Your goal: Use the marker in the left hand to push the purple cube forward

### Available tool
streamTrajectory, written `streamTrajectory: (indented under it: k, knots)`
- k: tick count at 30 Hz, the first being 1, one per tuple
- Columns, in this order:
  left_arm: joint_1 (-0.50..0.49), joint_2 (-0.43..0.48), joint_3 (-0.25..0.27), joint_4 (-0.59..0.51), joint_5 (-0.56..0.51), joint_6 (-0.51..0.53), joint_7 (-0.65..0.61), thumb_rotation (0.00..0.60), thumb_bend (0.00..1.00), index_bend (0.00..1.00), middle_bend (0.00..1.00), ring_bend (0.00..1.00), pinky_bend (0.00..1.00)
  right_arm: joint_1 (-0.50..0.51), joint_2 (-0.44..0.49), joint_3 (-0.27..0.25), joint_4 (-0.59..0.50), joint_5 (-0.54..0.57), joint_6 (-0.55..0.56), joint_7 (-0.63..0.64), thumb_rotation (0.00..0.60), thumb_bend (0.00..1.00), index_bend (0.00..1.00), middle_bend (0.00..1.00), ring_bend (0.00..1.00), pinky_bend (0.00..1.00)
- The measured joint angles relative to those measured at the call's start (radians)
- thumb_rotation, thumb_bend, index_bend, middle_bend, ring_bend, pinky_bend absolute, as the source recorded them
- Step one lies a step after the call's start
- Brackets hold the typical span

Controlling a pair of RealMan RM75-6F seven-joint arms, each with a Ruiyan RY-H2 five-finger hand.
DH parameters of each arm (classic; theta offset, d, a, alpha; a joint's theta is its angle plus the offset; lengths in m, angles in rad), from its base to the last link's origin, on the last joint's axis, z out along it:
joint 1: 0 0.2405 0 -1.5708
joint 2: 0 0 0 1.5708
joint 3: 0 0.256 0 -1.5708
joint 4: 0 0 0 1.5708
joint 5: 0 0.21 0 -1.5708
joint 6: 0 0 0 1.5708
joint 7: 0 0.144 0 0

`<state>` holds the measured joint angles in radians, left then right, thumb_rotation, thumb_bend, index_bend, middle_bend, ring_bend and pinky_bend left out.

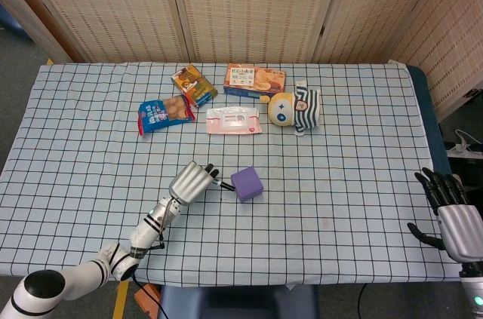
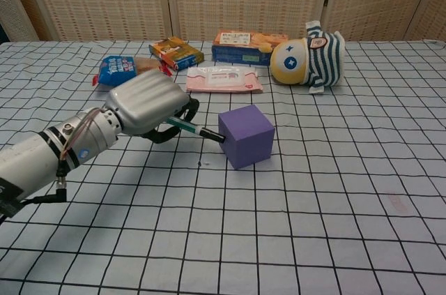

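Observation:
The purple cube [image 1: 247, 183] [image 2: 247, 136] sits on the checked tablecloth near the table's middle, turned at an angle to the grid. My left hand [image 1: 191, 181] [image 2: 148, 104] lies just left of it and grips a green marker [image 2: 196, 129] whose black tip touches the cube's left face. In the head view only the dark tip and a short light piece of the marker [image 1: 224, 183] show between hand and cube. My right hand [image 1: 450, 210] hovers off the table's right front corner, fingers spread, holding nothing.
Along the back lie a blue snack bag [image 1: 164, 113], a small orange box [image 1: 194, 84], a flat orange box [image 1: 254, 79], a pink wipes pack [image 1: 234, 120] and a striped plush toy [image 1: 295, 108]. The table edge [image 1: 302, 281] runs close in front.

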<state>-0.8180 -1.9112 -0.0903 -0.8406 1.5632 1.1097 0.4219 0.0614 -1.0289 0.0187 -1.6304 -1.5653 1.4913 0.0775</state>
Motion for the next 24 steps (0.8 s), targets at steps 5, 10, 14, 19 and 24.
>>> streamTrajectory:
  k: [5,10,14,19,24]
  knots:
    - [-0.017,-0.024,-0.006,0.014,-0.003,-0.011,0.010,0.600,0.66,0.82,0.84,0.84,1.00,-0.006,0.006,0.001,0.002,0.001,0.008,0.010,0.600,0.12,0.00,0.00,0.00,0.00]
    - [-0.041,-0.056,-0.014,0.043,-0.002,-0.019,0.007,0.600,0.66,0.82,0.84,0.84,1.00,-0.011,0.009,0.001,0.002,0.000,0.016,0.013,0.600,0.12,0.00,0.00,0.00,0.00]
    - [-0.062,-0.078,-0.019,0.063,0.006,-0.017,0.001,0.600,0.66,0.82,0.84,0.84,1.00,-0.014,0.012,0.002,0.002,0.001,0.019,0.017,0.600,0.12,0.00,0.00,0.00,0.00]
    - [-0.089,-0.104,-0.026,0.087,0.010,-0.020,-0.010,0.600,0.66,0.82,0.84,0.84,1.00,-0.018,0.016,0.003,0.003,0.001,0.026,0.024,0.600,0.12,0.00,0.00,0.00,0.00]
    - [-0.105,-0.122,-0.030,0.111,0.010,-0.025,-0.016,0.600,0.66,0.82,0.84,0.84,1.00,-0.023,0.021,0.005,0.005,0.001,0.034,0.035,0.600,0.12,0.00,0.00,0.00,0.00]
